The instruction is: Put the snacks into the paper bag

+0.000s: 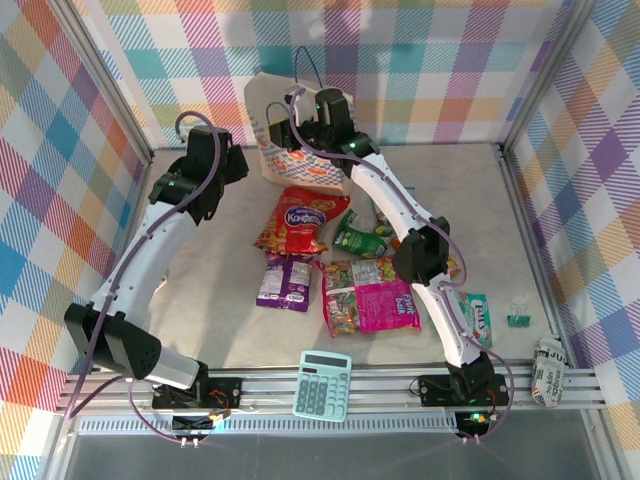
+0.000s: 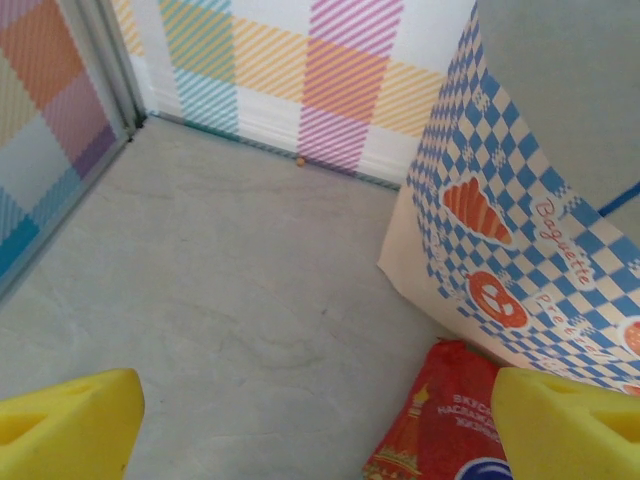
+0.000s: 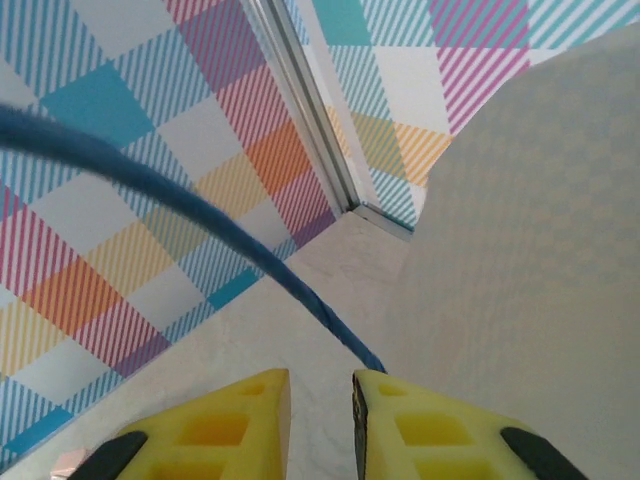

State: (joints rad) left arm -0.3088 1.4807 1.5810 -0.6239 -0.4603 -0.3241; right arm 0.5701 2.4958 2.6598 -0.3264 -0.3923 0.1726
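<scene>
We see the paper bag [image 1: 262, 105] at the far middle of the desk [image 1: 220, 310], its checkered, printed face turned toward the arms. None of the packets is inside it. They lie loose on the desk in front of it. The red-orange packet [image 1: 300, 222] lies just beside the bag's lower edge, and the purple packet [image 1: 285, 283] is nearer to us. The green packet [image 1: 360, 240] and the big magenta packet [image 1: 385, 305] sit to the right of those. The teal packet [image 1: 478, 322] lies partly under the right arm.

The left hand [image 2: 320, 430] hangs over bare desk left of the bag, its yellow fingers [image 2: 70, 425] spread wide and holding nothing.

The right hand [image 3: 320, 385] is up at the bag's top. Its fingers are drawn near each other with a slim gap between them. The blue cord handle [image 3: 250, 250] runs down to one fingertip, and we cannot tell whether it is pinched there.

A pale calculator [image 1: 323, 385] rests at the near edge
</scene>
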